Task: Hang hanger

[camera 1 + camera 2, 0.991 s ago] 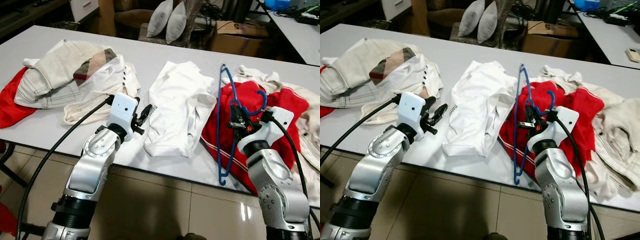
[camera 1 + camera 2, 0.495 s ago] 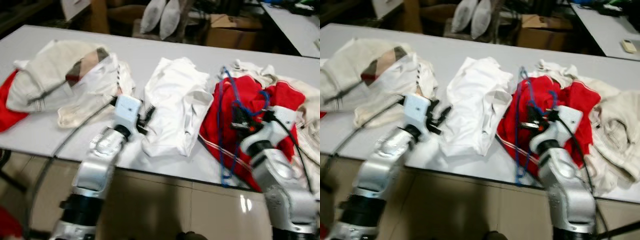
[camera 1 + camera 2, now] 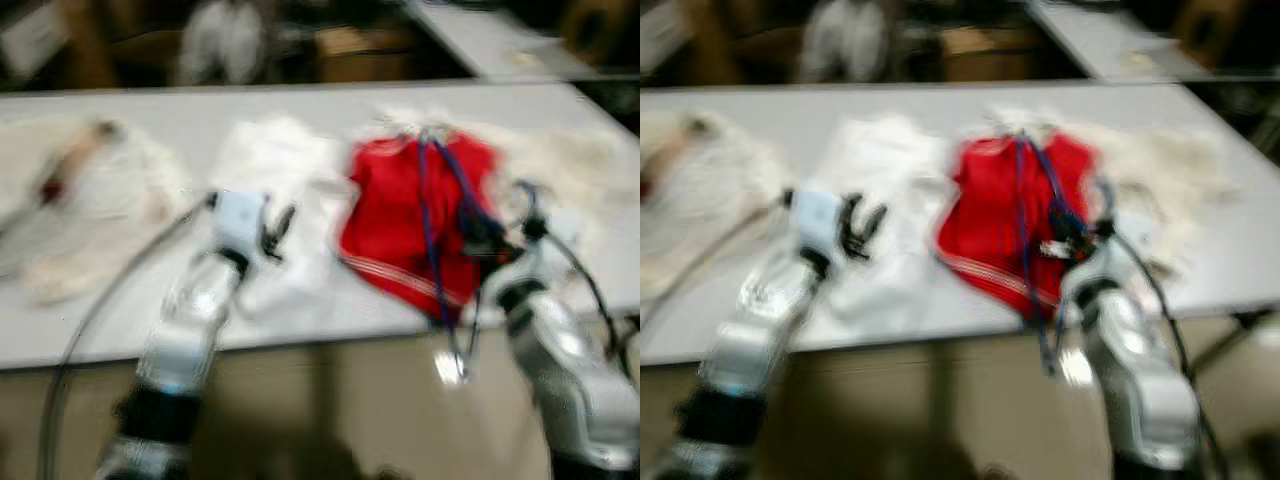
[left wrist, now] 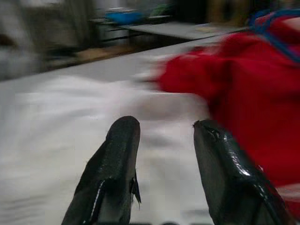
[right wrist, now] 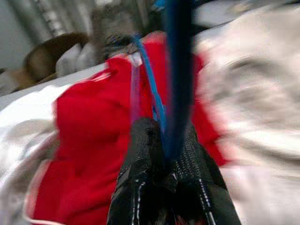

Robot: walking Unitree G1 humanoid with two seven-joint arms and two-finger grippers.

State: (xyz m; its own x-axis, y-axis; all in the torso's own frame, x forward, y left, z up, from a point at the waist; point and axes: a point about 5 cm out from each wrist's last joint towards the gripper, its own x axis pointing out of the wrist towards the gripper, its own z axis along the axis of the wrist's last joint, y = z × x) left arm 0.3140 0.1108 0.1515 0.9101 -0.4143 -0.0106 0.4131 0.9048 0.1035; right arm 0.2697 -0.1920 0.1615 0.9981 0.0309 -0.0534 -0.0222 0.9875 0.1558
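Two arms up over the table edge (image 3: 300,335), head views heavily motion-blurred so fine detail is gone.

R gripper (image 5: 164,154): fingers pressed together, pinching the blue hanger (image 3: 432,235). Wrist view shows the blue wire running straight down between the two black fingers (image 5: 140,183). In the head views the hanger stands roughly upright in front of the R arm, upper part over the red garment (image 3: 395,225), lower end dropping past the table edge toward the floor (image 3: 330,410). Hook shape can't be made out through the blur.

L gripper (image 4: 164,154): fingers spread, a clear gap between them, nothing held. It hovers over the white garment (image 3: 275,170), close to the near edge of the table; it doesn't touch the cloth. L wrist view has the white cloth under the fingers and the red garment off to one side, with a bit of blue hanger at the far corner.

Layout on table, robot's L to R: pale clothes pile (image 3: 90,200), white garment, red garment, then more off-white cloth (image 3: 555,165) beside and behind the red one. Red garment sits between the two grippers, nearer the R one.

Bkgd: dark room, 2nd table (image 3: 490,35) far R, pale cushions (image 3: 220,45) behind, all too blurred for more.
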